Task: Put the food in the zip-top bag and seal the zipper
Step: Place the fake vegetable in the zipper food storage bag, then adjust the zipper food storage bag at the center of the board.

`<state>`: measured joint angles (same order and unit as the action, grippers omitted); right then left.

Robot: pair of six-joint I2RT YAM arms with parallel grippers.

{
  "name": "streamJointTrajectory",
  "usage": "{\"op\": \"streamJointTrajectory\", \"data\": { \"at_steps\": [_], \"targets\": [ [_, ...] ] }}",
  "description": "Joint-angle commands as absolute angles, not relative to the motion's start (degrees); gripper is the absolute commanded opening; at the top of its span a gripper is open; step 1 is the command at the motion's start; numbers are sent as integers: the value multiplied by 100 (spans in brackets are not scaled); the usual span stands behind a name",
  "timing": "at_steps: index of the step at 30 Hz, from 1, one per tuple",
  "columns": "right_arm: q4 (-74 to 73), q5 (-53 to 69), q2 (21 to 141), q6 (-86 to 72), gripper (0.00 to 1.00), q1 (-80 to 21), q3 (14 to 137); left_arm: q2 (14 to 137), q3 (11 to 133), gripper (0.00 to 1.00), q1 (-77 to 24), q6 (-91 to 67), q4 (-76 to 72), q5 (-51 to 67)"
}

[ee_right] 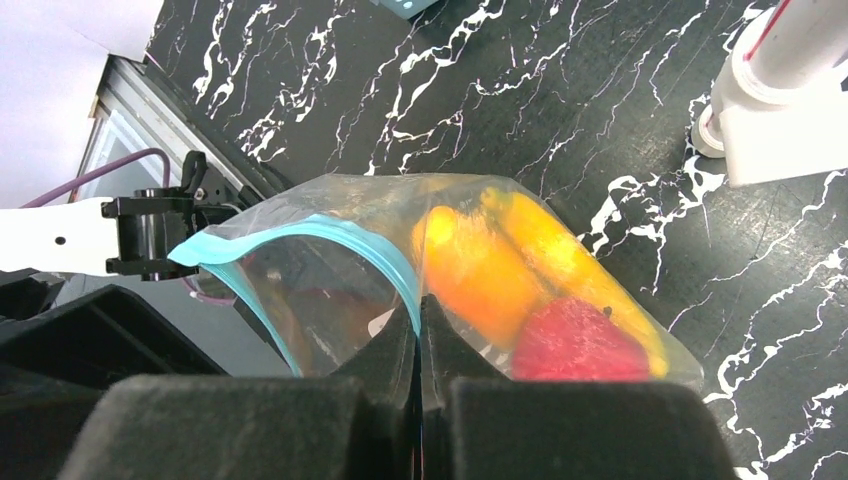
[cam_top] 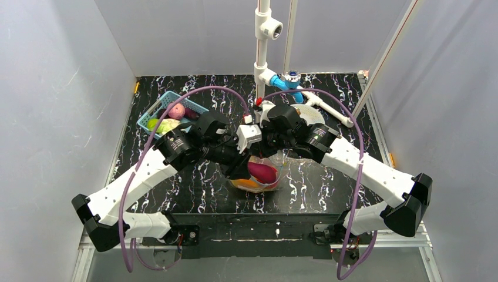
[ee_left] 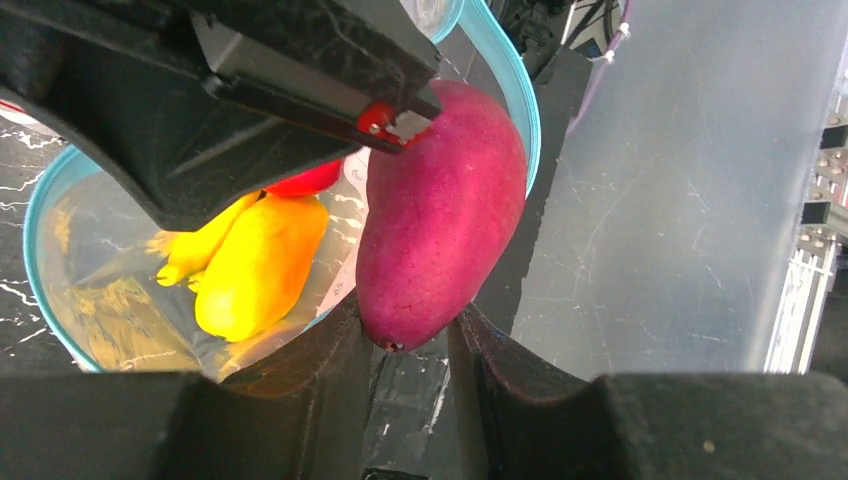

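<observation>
Left claw [ee_left: 410, 338] clamps a magenta fruit [ee_left: 440, 210], perhaps mango; right claw [ee_right: 420, 322] pinches the zip-top bag [ee_right: 350, 200].

From above, the left arm [cam_top: 176, 150] and right arm [cam_top: 329, 144] hide part of the zip-top bag [cam_top: 273, 179].

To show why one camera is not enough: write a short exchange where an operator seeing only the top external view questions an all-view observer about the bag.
Operator: Is the zip-top bag held open?
Observer: Yes, the right claw pinches one lip at the zipper.
Operator: Does the left claw grip anything?
Observer: It clamps the purple food by its near tip.
</observation>
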<state>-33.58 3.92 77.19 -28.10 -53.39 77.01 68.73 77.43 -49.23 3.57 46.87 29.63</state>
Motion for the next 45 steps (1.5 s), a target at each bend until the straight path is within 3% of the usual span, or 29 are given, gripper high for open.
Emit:
{"op": "streamJointTrajectory", "data": {
  "at_steps": [1, 7, 11, 15, 19, 24, 31, 37, 41, 45],
  "targets": [
    [-2944, 466, 7607, -2847, 1, -5344, 7745, 6845, 7881, 34, -4991, 180, 4506, 2425],
    [-2958, 388, 7534, -2829, 1, -5348, 7709, 6199, 7584, 55, -4991, 116, 4368, 1657],
    [-2944, 386, 7541, -2822, 1, -5344, 7691, 5774, 7509, 62, -4993, 44, 4497, 1095],
    [-2923, 413, 7559, -2831, 1, -5345, 7668, 5272, 7369, 67, -4992, -560, 4566, 406],
    [-2911, 442, 7541, -2861, 1, -5344, 7645, 4695, 7050, 83, -4991, -1617, 4533, -88],
    [-2847, 820, 7614, -2939, 1, -5360, 7726, 4107, 6334, 81, -4985, -2617, 3914, 418],
    [-3231, 361, 7489, -2779, 1, -5845, 8486, 2848, 6455, 85, -4992, -3093, 4114, -1351],
    [-2919, 34, 7463, -2935, 1, -5845, 7852, 1841, 6335, 92, -4992, -3711, 4510, -2576],
    [-2918, 63, 7791, -3087, 1, -5849, 7530, 1942, 6350, 93, -4992, -3798, 4719, -2687],
    [-2874, 76, 7797, -3039, 1, -5854, 7537, 2952, 6752, 94, -4993, -3616, 5168, -2698]
  ]
}}
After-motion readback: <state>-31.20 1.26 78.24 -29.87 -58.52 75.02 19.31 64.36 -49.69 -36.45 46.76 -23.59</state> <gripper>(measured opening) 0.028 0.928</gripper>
